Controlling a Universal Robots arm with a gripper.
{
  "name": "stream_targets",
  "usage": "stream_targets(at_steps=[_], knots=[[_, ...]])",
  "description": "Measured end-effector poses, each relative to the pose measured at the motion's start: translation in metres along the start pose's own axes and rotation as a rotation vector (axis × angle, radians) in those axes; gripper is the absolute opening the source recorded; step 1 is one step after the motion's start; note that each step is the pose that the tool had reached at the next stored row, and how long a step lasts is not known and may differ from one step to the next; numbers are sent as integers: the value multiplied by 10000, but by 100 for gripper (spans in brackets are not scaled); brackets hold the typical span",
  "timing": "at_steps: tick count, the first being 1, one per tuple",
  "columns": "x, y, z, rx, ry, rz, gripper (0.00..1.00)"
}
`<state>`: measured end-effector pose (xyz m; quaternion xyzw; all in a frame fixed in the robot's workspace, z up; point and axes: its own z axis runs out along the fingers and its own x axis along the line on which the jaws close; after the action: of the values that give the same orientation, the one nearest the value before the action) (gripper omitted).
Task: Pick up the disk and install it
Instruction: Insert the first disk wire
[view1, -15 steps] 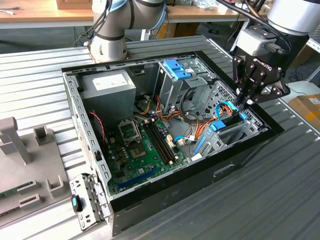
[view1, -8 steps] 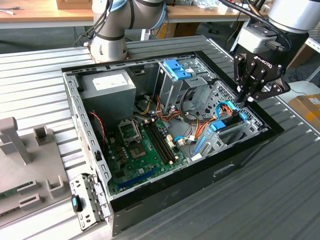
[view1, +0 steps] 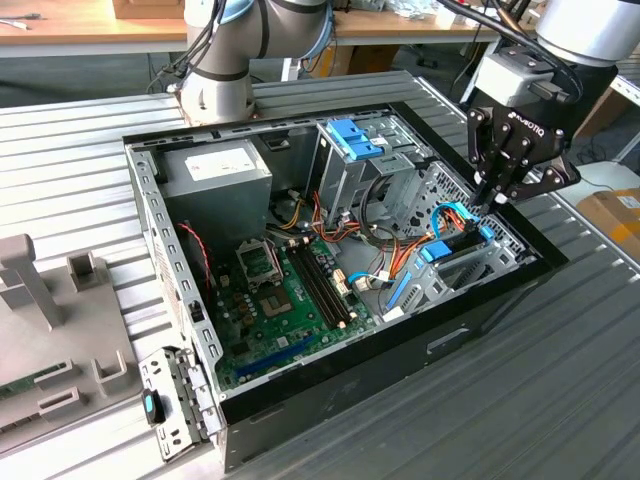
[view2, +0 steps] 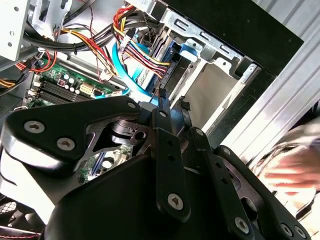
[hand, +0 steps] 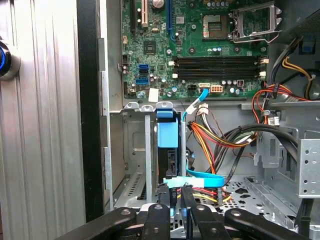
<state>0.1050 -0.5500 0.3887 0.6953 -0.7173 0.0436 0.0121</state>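
Observation:
The disk (view1: 443, 250) stands on edge in the drive bay at the exterior view's right side of the open computer case (view1: 480, 310). Its bright blue frame (hand: 167, 134) runs along its top edge in the first wrist view. My gripper (view1: 490, 197) hangs just above the bay's far end, over the blue flat cable (hand: 202, 180). Its fingers (hand: 163, 197) are drawn together with only a narrow slit, and nothing is held between them. In the second wrist view the gripper (view2: 172, 105) points down at the bay and the cables beside it.
Inside the case are a green motherboard (view1: 290, 300), a grey power supply box (view1: 215, 170), a metal cage with a blue latch (view1: 352, 137) and bundled wires (view1: 395, 255). The arm's base (view1: 215, 90) stands behind the case. A person's hand (view2: 287, 170) is outside it.

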Motion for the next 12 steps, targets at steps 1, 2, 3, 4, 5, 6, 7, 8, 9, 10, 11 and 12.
stream_targets(at_steps=[1,2,3,4,5,6,7,8,9,10,11,12], knots=[[0,0,0,0,0,1,24],[0,0,0,0,0,2,24],[0,0,0,0,0,2,24],[0,0,0,0,0,3,24],[34,2,6,1,6,-18,24],[62,5,13,3,31,-28,24],[71,30,23,5,75,-32,24],[72,85,47,6,109,-34,24],[69,90,64,7,143,-36,24],[66,90,75,8,184,-40,24],[61,91,92,9,234,-45,24],[59,92,103,9,266,-46,24]])
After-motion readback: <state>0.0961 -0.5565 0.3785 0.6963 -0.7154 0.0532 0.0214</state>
